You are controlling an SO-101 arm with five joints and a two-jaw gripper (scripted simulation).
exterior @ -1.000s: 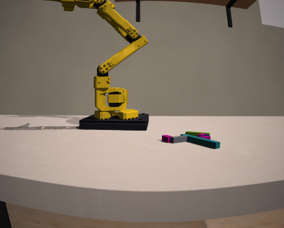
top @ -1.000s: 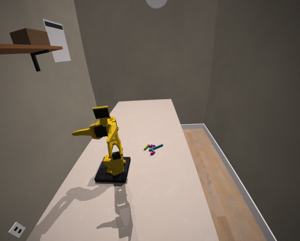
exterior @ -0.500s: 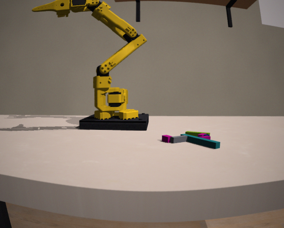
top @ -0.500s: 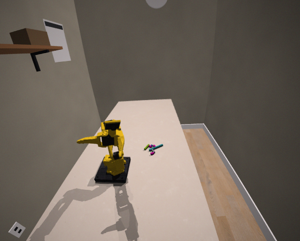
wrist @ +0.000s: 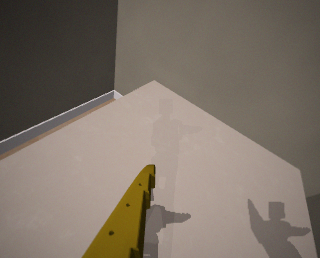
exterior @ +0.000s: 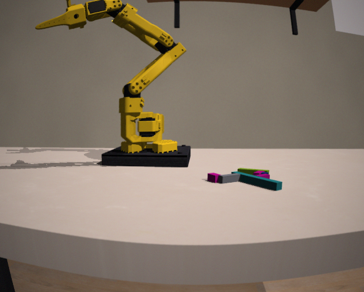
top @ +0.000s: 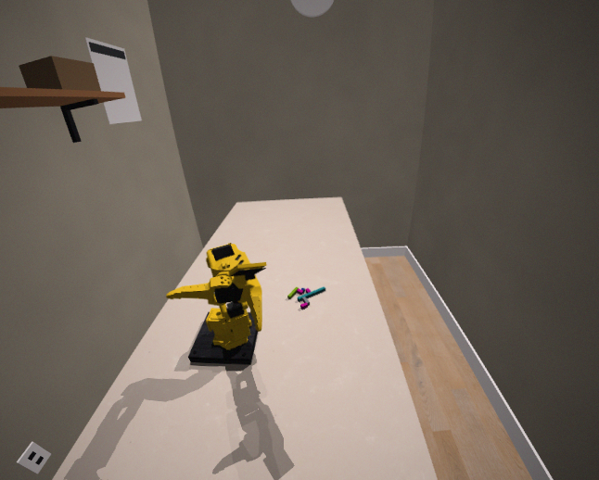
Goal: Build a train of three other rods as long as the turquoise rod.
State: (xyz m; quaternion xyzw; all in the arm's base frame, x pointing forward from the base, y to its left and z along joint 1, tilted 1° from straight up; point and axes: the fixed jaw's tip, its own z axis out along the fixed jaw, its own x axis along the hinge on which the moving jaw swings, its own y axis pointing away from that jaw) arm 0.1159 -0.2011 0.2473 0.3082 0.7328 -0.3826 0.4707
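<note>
Grey-brown walls [top: 299, 124] [exterior: 212, 91] [wrist: 215, 55] enclose your pale bench [top: 345, 399] [exterior: 151, 209] [wrist: 65, 200], and a brown shelf [top: 44, 97] [exterior: 236, 2] is mounted on one wall. Your yellow arm [top: 231, 327] [exterior: 155, 68] stands on a black base [top: 197, 356] [exterior: 176, 160] on the bench. Note the state of the hand [top: 216, 280] [exterior: 52, 13] [wrist: 151, 172]: it is fully open, grips nothing, and is raised high above the bench. Its outstretched yellow jaw points away from the rods in the exterior view; your wrist view shows one jaw over bench and shadows, with the rods outside its field. Locate the rods well below the hand and well apart from it, on the other side of the base from its pointing jaw. Your reference part, the turquoise rod [top: 315, 292] [exterior: 258, 181], lies flat. On the hand's side of it in the exterior view, the grey rod [exterior: 230, 178] lies at an angle to it, with a magenta rod [top: 303, 306] [exterior: 213, 177] at the grey one's outer end. Beyond the turquoise rod in that view are the lime rod [top: 292, 293] [exterior: 252, 171], further magenta pieces [top: 300, 290] [exterior: 265, 176] and a blue piece [exterior: 265, 173], bunched closely; you cannot tell which of these touch.
</note>
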